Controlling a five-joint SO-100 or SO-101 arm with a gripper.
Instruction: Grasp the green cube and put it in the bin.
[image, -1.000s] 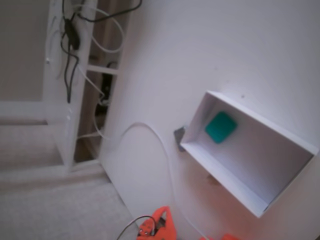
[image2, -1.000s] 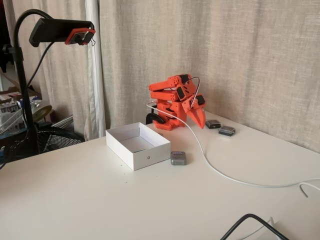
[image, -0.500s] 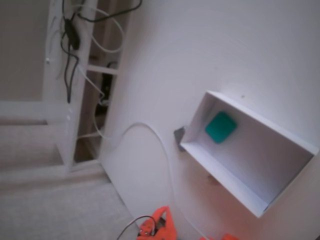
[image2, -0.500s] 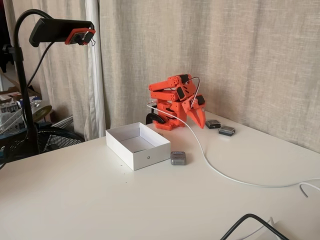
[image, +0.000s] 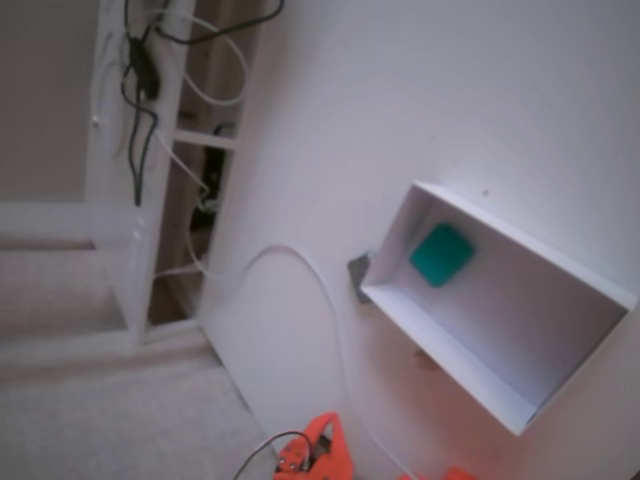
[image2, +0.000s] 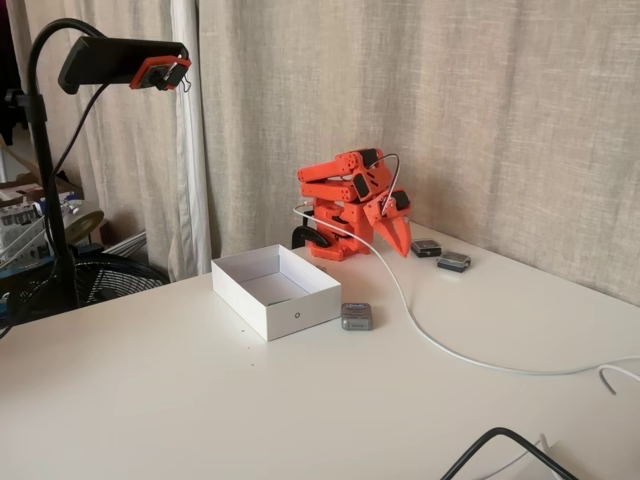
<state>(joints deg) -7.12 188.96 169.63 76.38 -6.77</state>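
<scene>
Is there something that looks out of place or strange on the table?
Nothing stands out. The green cube lies inside the bin, the arm is folded at the back, and a white cable trails loosely across the table.

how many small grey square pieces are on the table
3: one touching the bin's front corner, two beside the gripper. Others may be hidden.

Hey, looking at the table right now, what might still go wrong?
Little risk to the task itself: the green cube already lies inside the bin, and the gripper is folded back by the arm's base. If the arm moves again, the white cable draped beside it might snag.
</scene>
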